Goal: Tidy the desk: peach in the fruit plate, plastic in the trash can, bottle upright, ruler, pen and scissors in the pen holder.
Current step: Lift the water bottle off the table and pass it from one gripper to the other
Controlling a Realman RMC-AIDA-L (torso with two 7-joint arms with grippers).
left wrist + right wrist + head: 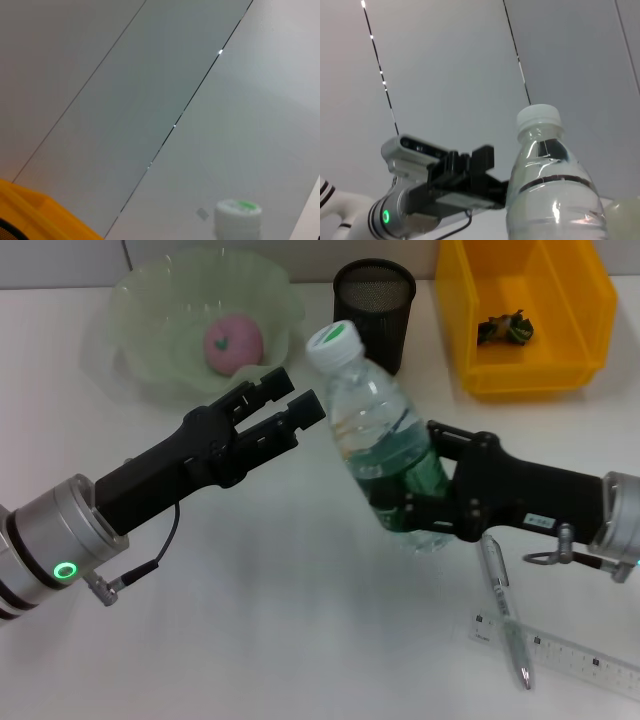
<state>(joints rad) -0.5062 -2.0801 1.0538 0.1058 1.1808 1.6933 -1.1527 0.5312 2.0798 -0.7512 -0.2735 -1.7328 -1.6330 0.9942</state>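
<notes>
The right gripper (425, 502) is clenched around the lower body of the water bottle (378, 435), holding it off the desk (260, 640) at centre, cap tilted toward the far left, while the left gripper (296, 408) hovers just left of the bottle's neck with fingers parted and nothing in them. The bottle-upright step looks to be in hand; next the left gripper needs to close on the bottle's cap. The peach (233, 343) already sits in the fruit plate (150, 310) far left, whereas the ruler (570, 653) and pen (505, 608) still lie near right.

White desk (280, 640); wall panels (150, 75) behind, maybe w/ thin seams.
</notes>
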